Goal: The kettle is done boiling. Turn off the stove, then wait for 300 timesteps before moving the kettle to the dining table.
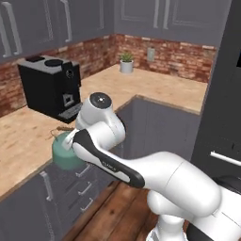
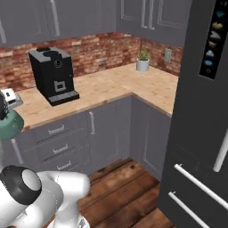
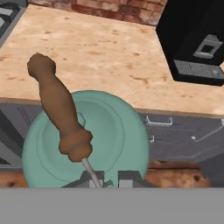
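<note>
From behind my arm, both base cameras face the corner counter and share the black coffee machine (image 1: 51, 87) (image 2: 53, 75), left view nearer it, while my hand camera looks steeply down beside that machine (image 3: 194, 39).

Glossy white rounded arm (image 1: 155, 169) with black joint bands and a grey-capped joint.

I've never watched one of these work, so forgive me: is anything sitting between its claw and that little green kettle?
No, nothing visible does. In the hand view the gripper is right at the kettle, its tips at the wire end of the brown handle. The kettle hangs past the counter edge, over the drawers. The black coffee machine stands apart, farther back.
</note>
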Tool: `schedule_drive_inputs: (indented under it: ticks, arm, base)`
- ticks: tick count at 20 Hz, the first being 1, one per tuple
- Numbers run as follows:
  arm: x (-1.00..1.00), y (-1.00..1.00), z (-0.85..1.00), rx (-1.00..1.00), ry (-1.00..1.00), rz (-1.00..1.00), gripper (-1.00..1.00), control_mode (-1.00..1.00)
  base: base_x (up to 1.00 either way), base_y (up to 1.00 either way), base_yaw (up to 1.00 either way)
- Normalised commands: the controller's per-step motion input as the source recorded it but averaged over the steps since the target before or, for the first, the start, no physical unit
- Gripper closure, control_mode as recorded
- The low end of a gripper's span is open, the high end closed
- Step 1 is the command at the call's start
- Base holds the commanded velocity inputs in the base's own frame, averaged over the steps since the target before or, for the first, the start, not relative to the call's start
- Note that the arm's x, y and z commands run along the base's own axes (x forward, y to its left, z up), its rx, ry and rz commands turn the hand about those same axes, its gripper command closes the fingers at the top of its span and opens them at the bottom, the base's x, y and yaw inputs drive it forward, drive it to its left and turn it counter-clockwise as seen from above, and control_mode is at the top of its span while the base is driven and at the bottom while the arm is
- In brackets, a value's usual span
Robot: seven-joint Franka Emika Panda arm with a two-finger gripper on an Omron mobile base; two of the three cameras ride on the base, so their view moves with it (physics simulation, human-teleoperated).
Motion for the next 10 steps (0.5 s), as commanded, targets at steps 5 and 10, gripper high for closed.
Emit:
schedule_drive_inputs:
  ticks: [5,10]
  arm:
    - [0.0,0.0,0.0,0.0,0.0,0.0,1.0,1.0]
    - [0.0,0.0,0.0,0.0,0.0,0.0,1.0,1.0]
  base:
    - [-0.53,-0.09,-0.43]
    - [-0.5,-0.1,-0.42]
